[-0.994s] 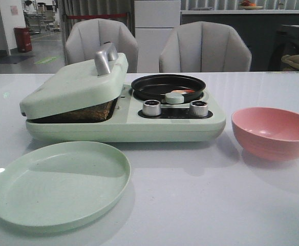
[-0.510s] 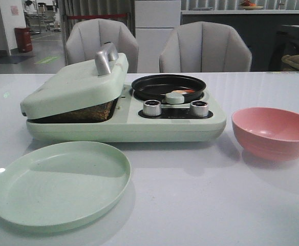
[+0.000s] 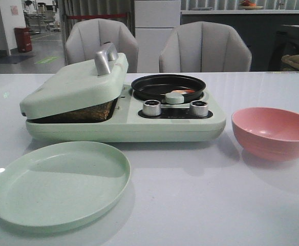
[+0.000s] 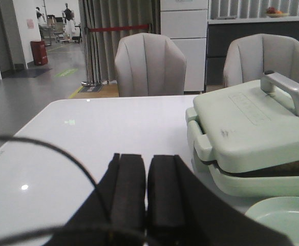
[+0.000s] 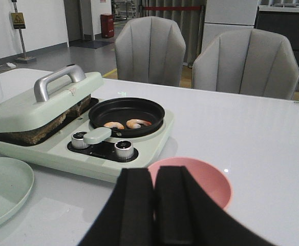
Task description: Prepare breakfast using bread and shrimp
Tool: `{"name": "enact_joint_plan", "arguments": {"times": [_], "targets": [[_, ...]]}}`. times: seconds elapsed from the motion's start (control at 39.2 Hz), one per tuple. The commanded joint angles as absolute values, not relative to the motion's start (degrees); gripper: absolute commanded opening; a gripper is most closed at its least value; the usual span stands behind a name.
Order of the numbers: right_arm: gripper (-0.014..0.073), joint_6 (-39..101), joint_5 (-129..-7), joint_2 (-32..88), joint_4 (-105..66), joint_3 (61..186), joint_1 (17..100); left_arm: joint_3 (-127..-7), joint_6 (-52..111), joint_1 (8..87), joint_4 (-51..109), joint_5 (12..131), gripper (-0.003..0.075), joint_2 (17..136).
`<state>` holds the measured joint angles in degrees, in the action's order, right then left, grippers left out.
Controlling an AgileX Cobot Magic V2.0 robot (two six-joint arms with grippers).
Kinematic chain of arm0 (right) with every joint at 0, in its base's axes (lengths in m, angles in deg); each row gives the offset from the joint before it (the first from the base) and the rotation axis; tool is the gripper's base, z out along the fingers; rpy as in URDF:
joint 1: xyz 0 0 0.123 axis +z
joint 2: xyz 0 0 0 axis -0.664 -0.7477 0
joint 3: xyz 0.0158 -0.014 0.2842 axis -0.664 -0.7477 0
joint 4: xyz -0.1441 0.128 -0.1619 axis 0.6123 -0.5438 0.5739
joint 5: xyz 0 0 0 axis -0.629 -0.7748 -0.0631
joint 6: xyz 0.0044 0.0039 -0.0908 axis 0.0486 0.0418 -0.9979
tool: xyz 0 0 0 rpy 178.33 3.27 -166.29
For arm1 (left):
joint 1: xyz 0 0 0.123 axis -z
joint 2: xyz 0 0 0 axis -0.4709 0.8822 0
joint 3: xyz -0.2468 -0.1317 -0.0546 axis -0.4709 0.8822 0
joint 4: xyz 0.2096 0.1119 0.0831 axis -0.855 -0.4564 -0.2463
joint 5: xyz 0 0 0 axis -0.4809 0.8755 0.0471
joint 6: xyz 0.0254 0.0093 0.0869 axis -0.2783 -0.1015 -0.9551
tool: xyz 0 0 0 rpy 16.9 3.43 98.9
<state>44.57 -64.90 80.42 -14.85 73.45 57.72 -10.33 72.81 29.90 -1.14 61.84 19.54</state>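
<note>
The bread [image 3: 88, 111] lies inside the pale green breakfast maker [image 3: 124, 123], under its nearly closed lid [image 3: 72, 84]; only a brown edge shows, also in the right wrist view [image 5: 47, 128]. Two shrimp [image 5: 126, 124] lie in the black pan [image 5: 126, 115]; one shows in the front view [image 3: 183, 91]. My left gripper [image 4: 146, 192] is shut and empty, held back to the left of the maker. My right gripper [image 5: 154, 202] is shut and empty, held back in front of the pink bowl [image 5: 200, 179]. Neither gripper shows in the front view.
A pale green plate [image 3: 60, 182] lies in front of the maker on the left. The pink bowl [image 3: 273, 132] stands to its right. Two knobs [image 3: 152, 107] and a pan handle [image 3: 174, 97] sit on the maker. Two grey chairs [image 3: 205, 48] stand behind the table.
</note>
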Motion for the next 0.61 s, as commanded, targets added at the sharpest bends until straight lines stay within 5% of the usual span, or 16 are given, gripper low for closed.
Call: {"name": "enact_joint_plan", "arguments": {"times": [0.0,0.59], "targets": [[0.0153,44.0,-59.8,79.9,-14.1,74.9,57.8,-10.1,73.7,29.6,-0.6,55.1,0.0134,17.7],[0.0153,44.0,-60.1,79.9,-14.1,74.9,57.8,-8.1,73.7,29.8,-0.6,54.0,0.0134,17.6]]}}
